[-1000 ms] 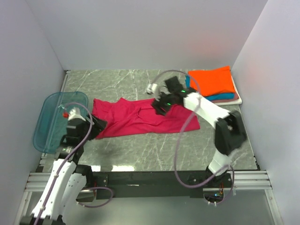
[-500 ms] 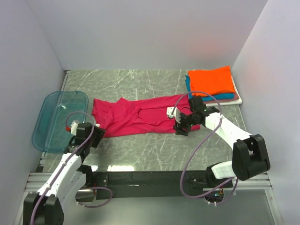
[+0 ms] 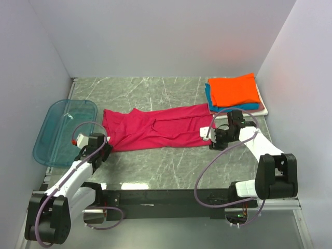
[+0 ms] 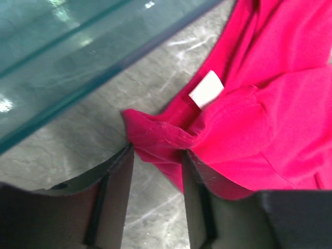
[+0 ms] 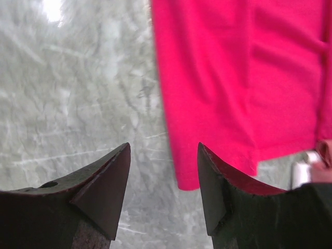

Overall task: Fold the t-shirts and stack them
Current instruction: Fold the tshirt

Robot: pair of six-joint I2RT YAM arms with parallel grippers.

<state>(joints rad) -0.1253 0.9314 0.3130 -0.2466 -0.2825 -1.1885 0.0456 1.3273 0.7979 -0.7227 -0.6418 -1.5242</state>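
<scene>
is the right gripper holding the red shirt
No, the right gripper is open with bare marble table in the gap, and the magenta-red shirt's edge shows there too.

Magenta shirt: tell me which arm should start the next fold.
Probably left: the left gripper straddles the magenta shirt's bunched corner. The right gripper is open, mostly over bare table beside the hem.
</scene>
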